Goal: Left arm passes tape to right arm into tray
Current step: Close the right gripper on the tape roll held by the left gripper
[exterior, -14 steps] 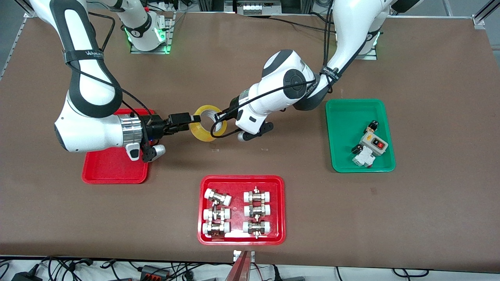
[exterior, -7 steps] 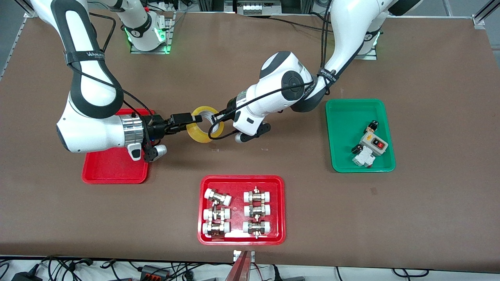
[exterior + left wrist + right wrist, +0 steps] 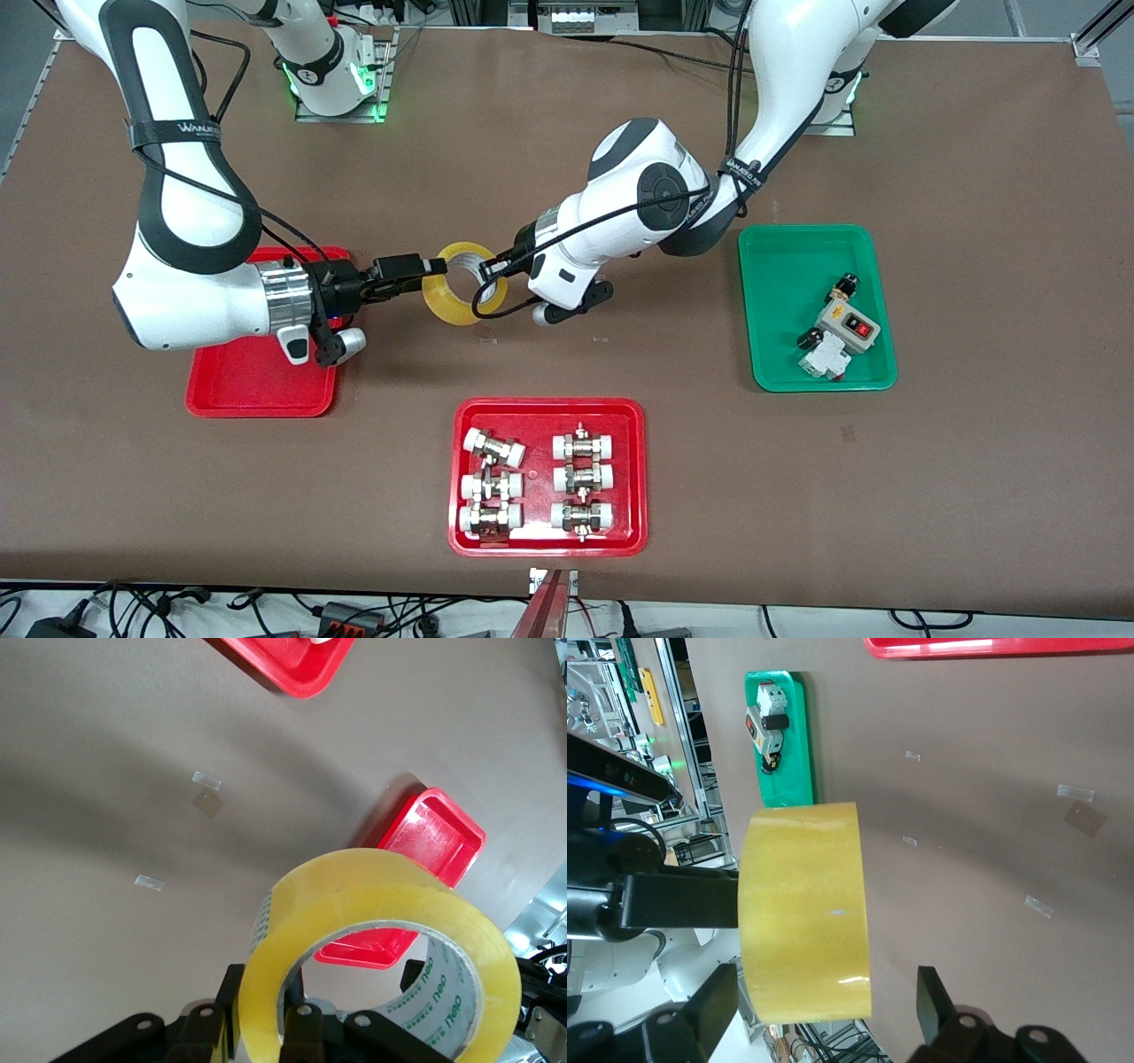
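The yellow tape (image 3: 456,312) hangs in the air over the table's middle, between the two arms. My left gripper (image 3: 494,270) is shut on the roll's wall; in the left wrist view the fingers (image 3: 306,1028) pinch the tape (image 3: 372,904) from inside and outside. My right gripper (image 3: 434,266) is open, level with the roll's edge. In the right wrist view its fingers (image 3: 930,997) stand on either side of the tape (image 3: 804,912) with a gap. The plain red tray (image 3: 257,390) lies under the right arm's wrist and also shows in the left wrist view (image 3: 434,828).
A red tray of metal fittings (image 3: 540,412) lies nearer to the front camera than the tape. A green tray (image 3: 780,266) with a switch box and small parts lies toward the left arm's end. Bits of tape mark the tabletop.
The left gripper held the tape almost still. The right arm's wrist and gripper shifted slightly toward its own end of the table.
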